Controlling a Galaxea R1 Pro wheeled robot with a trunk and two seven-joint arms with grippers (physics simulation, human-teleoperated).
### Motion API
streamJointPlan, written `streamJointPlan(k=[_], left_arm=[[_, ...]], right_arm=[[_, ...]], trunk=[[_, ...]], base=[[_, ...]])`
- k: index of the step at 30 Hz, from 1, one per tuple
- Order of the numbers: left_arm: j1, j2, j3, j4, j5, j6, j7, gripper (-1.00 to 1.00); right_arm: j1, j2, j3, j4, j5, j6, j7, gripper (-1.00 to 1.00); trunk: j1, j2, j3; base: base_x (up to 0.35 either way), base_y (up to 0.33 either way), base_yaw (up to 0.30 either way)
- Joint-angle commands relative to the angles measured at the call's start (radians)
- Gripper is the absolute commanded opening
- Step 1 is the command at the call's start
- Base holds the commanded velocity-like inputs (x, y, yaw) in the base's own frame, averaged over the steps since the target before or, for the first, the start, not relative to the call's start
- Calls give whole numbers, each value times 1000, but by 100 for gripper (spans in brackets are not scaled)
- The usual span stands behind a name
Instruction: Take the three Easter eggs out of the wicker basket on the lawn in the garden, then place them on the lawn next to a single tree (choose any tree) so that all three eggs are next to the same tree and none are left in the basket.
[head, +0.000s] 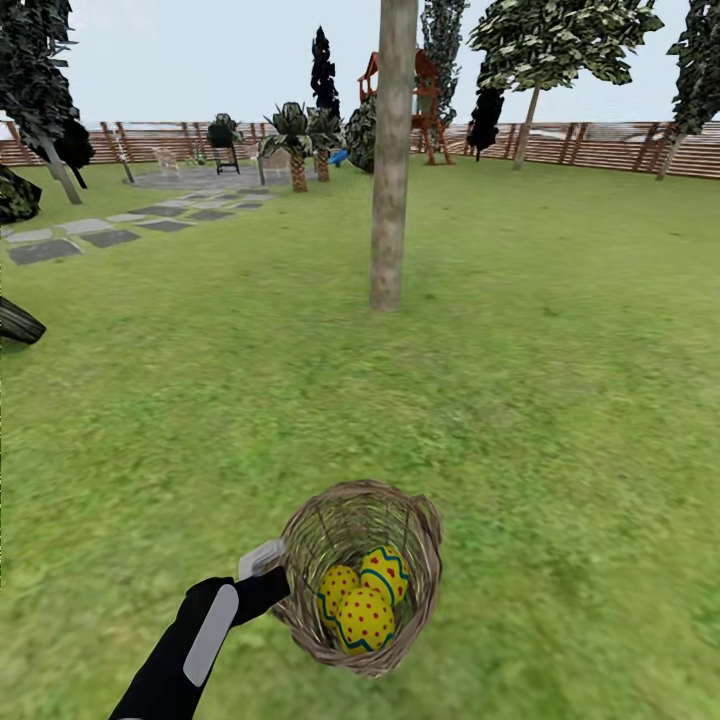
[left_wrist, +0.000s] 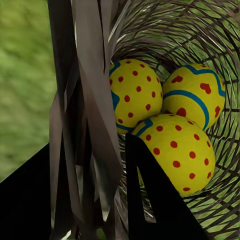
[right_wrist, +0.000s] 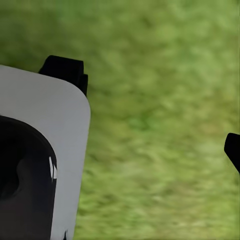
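My left pincer (head: 272, 572) is clamped on the basket (head: 400, 520) wall at the rim, on the side nearest my arm. The left wrist view shows one finger (left_wrist: 150, 200) inside the basket and the other outside, with the wicker wall pinched between them. The basket is tilted, its mouth turned up toward my head camera; whether it touches the lawn (head: 560, 380) I cannot tell.

Contents: all three eggs (head: 364, 600) are in the basket, bunched at the bottom and touching one another. In the left wrist view they sit just beyond the inner finger: one against the wall by the pincer (left_wrist: 135, 92), one nearest the fingertip (left_wrist: 177, 152), and one farther in (left_wrist: 197, 92) with a blue band across it.

The tree (head: 392, 160) stands upright on the lawn well ahead of the left pincer, well apart from the basket.

My right pincer (right_wrist: 150, 120) has its fingers wide apart, with blurred grass between them and nothing held.
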Motion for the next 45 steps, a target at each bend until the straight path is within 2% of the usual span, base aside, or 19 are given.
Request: streamJointPlan(k=[1, 14, 30, 35, 45], left_arm=[[-1, -1, 2, -1, 18, 4, 7, -100], [-1, -1, 2, -1, 18, 4, 7, -100], [-1, -1, 2, -1, 18, 4, 7, -100], [-1, -1, 2, -1, 18, 4, 7, -100], [-1, -1, 2, -1, 18, 4, 7, -100]], right_arm=[[-1, -1, -8, 4, 7, -7, 1, 100], [-1, -1, -8, 4, 7, -7, 1, 100], [-1, -2, -8, -2, 8, -7, 1, 100], [-1, -1, -9, -2, 4, -5, 2, 100], [-1, -1, -10, 0, 3, -6, 3, 100]], trunk=[[0, 0, 1], [0, 0, 18], [0, 0, 21], [0, 0, 21], [0, 0, 21]], base=[[0, 0, 86], [0, 0, 168], [0, 0, 144], [0, 0, -35], [0, 0, -275]])
